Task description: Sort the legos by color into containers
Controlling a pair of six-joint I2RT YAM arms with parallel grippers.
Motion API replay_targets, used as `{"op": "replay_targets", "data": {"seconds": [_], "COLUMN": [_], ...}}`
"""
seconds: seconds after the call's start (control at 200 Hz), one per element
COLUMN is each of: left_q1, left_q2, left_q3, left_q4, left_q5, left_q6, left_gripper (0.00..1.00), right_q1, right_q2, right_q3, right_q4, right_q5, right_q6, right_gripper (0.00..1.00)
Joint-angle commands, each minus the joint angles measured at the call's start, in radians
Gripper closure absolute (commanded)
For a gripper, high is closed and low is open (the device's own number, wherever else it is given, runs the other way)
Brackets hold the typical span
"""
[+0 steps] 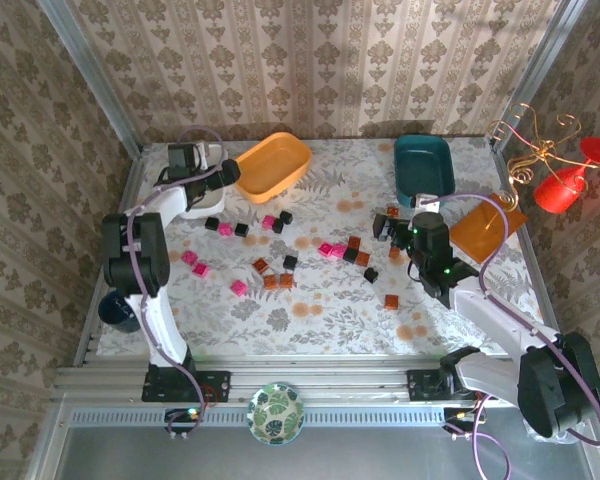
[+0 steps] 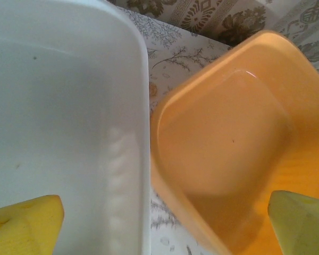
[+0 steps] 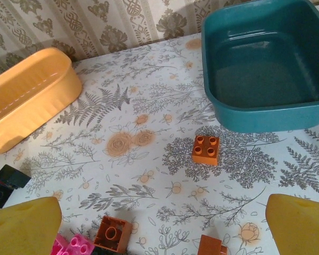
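Left jaws are gaping wide, empty, over the white tray [image 2: 53, 106] and orange-yellow tray [image 2: 228, 149]; right jaws are gaping empty near 1 orange-brown lego [image 3: 206, 149].

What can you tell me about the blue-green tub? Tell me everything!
The dark teal plastic tray is a shallow rounded rectangle with smooth, shiny walls and a rounded rim. It sits flat and upright on the flower-patterned tablecloth, at the table's far right, close to the wallpapered back wall. No bricks lie inside it. A small orange four-stud brick sits just in front of it, not touching.
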State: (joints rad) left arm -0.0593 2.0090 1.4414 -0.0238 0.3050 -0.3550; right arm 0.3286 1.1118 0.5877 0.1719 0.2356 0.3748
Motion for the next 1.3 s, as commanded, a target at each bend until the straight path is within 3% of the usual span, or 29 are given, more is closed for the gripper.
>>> {"op": "replay_targets", "data": {"seconds": [0.0, 0.17, 0.305, 0.46, 0.73, 0.85, 1.0, 1.16, 1.295], "left_q1": [-0.002, -0.024, -0.067, -0.123, -0.221, -0.216, -0.212, -0.208, -0.151], "left_q2": [0.095, 0.259, 0.328, 0.344, 0.317, 0.288, 0.210, 0.068, -0.066], "left_q3": [0.146, 0.405, 0.519, 0.561, 0.515, 0.503, 0.437, 0.279, 0.102], "left_q4": [-0.149, -0.333, -0.402, -0.416, -0.351, -0.342, -0.308, -0.233, -0.146], "left_q5": [0.056, 0.117, 0.132, 0.166, 0.332, 0.248, 0.174, 0.069, -0.058], "left_q6": [0.041, 0.087, 0.122, 0.146, 0.129, 0.123, 0.118, 0.109, 0.077], "left_gripper": [0.00, 0.00, 0.01, 0.03, 0.06, 0.07, 0.06, 0.04, 0.04], "right_q1": [0.009, 0.011, 0.012, 0.012, 0.012, 0.012, -0.024, -0.111, -0.145], "right_q2": [-0.021, -0.032, -0.026, 0.022, 0.231, 0.370, 0.546, 0.731, 0.858], "right_q3": [-0.023, -0.034, -0.024, 0.022, 0.198, 0.324, 0.524, 0.716, 0.873], "right_q4": [-0.020, -0.030, -0.037, -0.048, -0.050, -0.072, -0.195, -0.304, -0.384], "right_q5": [0.028, 0.024, 0.019, 0.009, -0.025, -0.049, 0.048, -0.019, -0.063], "right_q6": [0.024, 0.033, 0.038, 0.032, 0.032, 0.015, -0.023, 0.024, 0.019], "right_gripper": [0.00, 0.00, 0.00, 0.00, 0.00, 0.00, 0.03, 0.07, 0.06]}}
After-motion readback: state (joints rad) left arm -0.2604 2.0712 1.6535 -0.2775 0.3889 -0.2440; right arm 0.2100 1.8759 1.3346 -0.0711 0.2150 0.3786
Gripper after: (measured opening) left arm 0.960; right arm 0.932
